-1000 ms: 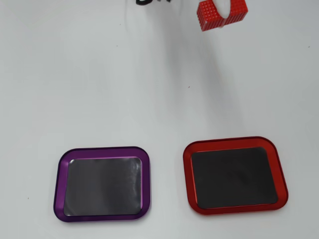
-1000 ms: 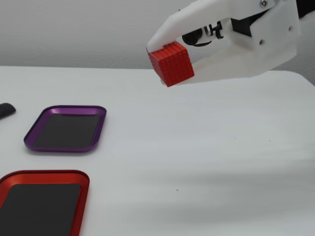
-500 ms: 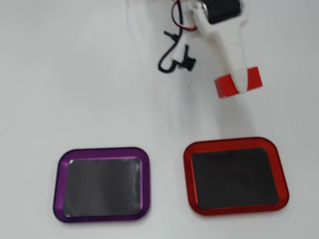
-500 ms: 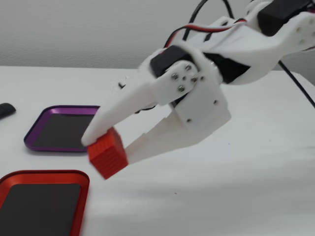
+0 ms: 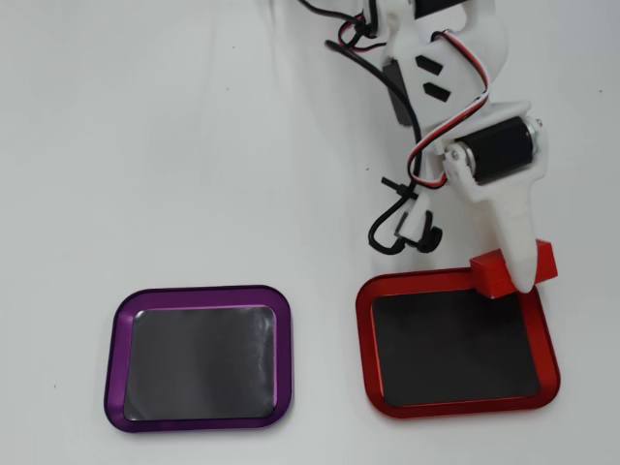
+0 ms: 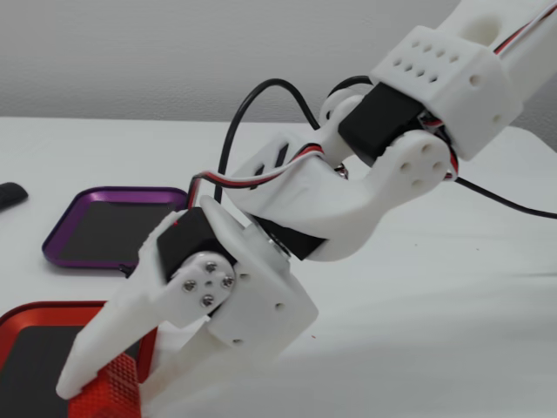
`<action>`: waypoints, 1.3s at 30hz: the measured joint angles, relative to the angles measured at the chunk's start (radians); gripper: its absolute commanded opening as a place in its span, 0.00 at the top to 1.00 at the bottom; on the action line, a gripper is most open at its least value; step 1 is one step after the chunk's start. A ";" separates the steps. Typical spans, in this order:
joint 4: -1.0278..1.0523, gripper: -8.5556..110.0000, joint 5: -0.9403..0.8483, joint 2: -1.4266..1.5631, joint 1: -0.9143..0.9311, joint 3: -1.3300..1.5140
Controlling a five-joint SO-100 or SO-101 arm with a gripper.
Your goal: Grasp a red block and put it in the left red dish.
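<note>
My white gripper (image 5: pixel 519 277) is shut on the red block (image 5: pixel 489 274), a small ridged brick. In the overhead view it hangs over the far right corner of the red dish (image 5: pixel 364 339), partly across the rim. The fixed view shows the gripper (image 6: pixel 117 396) low at the bottom left, with the red block (image 6: pixel 106 390) between its fingers, just above the red dish (image 6: pixel 52 307). I cannot tell whether the block touches the dish. The dish's dark inside is bare where it shows.
A purple-rimmed dish (image 5: pixel 114 358) of the same shape lies left of the red one in the overhead view, and behind it as the purple dish (image 6: pixel 96 263) in the fixed view. A small black object (image 6: pixel 9 194) sits at the fixed view's left edge. Arm cables loop above the red dish.
The arm has stretched out and come down with the block, from high at the table's far side to the red dish's far corner. The grip has stayed shut on the block.
</note>
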 measured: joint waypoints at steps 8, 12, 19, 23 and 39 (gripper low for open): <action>0.000 0.84 0.000 -0.011 -0.008 -0.064; 0.026 0.83 0.000 -0.011 0.000 -0.066; 0.172 0.76 0.000 -0.011 0.044 -0.106; 0.325 0.71 0.000 0.018 0.035 -0.140; 0.989 0.69 0.000 0.781 0.049 -0.071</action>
